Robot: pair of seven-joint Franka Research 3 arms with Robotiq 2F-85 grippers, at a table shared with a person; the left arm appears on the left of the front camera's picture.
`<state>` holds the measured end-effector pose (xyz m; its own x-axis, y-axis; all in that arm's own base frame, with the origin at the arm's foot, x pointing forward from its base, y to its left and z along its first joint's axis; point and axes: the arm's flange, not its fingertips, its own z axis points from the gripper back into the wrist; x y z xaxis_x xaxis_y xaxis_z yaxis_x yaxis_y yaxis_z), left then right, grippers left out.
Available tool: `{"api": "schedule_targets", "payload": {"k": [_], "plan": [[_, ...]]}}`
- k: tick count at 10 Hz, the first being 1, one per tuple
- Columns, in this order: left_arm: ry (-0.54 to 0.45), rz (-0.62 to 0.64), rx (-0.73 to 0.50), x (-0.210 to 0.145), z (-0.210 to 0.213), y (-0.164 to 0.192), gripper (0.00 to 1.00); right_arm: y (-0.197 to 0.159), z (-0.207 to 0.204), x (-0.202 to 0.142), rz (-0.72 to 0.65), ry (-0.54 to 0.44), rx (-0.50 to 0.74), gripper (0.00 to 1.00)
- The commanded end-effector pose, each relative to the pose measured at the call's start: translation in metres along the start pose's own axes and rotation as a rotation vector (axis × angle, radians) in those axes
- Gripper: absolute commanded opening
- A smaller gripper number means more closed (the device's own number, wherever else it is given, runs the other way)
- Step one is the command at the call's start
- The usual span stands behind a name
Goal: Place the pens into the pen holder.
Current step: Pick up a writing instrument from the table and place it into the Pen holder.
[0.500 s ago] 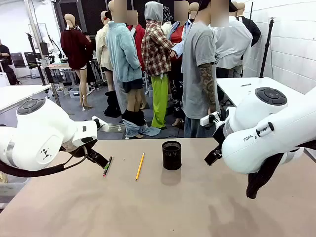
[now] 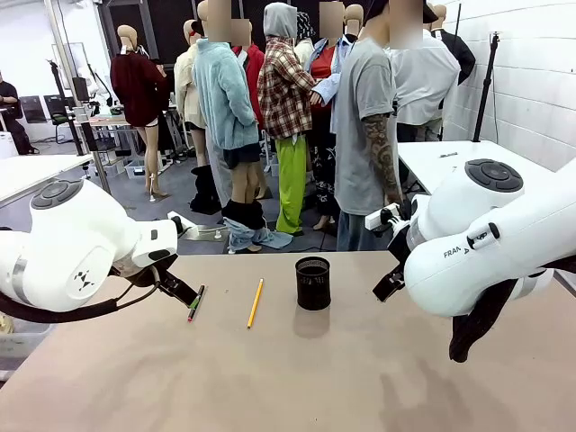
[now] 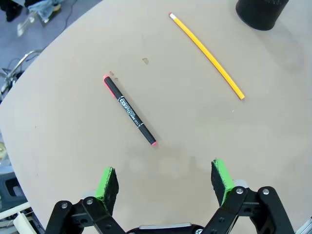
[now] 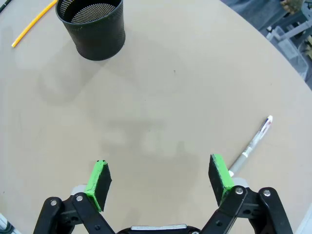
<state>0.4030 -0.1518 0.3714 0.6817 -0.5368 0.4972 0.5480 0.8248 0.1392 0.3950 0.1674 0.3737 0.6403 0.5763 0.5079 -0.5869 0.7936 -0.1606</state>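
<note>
Poised above the surface, jaws wide and empty on left gripper (image 3: 163, 176) and right gripper (image 4: 158, 170); reaching in from opposite sides on left arm (image 2: 81, 252) and right arm (image 2: 486, 238).

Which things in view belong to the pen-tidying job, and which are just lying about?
Job:
- dark pen
- yellow pencil
- whitish pen
- black mesh pen holder

Not part of it:
- small fleck on the table, near the dark pen
- white side table behind, at the right
- person standing at the far edge
</note>
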Motion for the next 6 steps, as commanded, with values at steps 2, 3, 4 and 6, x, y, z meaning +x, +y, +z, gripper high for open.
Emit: {"api": "schedule_targets", "payload": {"k": [2, 3, 4, 6], "plan": [[0.000, 0.002, 0.000, 0.000, 0.000, 0.001, 1.00, 0.000, 0.000, 0.000, 0.000, 0.000, 0.000, 1.00], [0.000, 0.002, 0.000, 0.000, 0.000, 0.001, 1.00, 0.000, 0.000, 0.000, 0.000, 0.000, 0.000, 1.00], [0.000, 0.002, 0.000, 0.000, 0.000, 0.001, 1.00, 0.000, 0.000, 0.000, 0.000, 0.000, 0.000, 1.00], [0.000, 0.002, 0.000, 0.000, 0.000, 0.001, 1.00, -0.021, 0.019, 0.013, -0.084, 0.036, -0.064, 1.00]]}}
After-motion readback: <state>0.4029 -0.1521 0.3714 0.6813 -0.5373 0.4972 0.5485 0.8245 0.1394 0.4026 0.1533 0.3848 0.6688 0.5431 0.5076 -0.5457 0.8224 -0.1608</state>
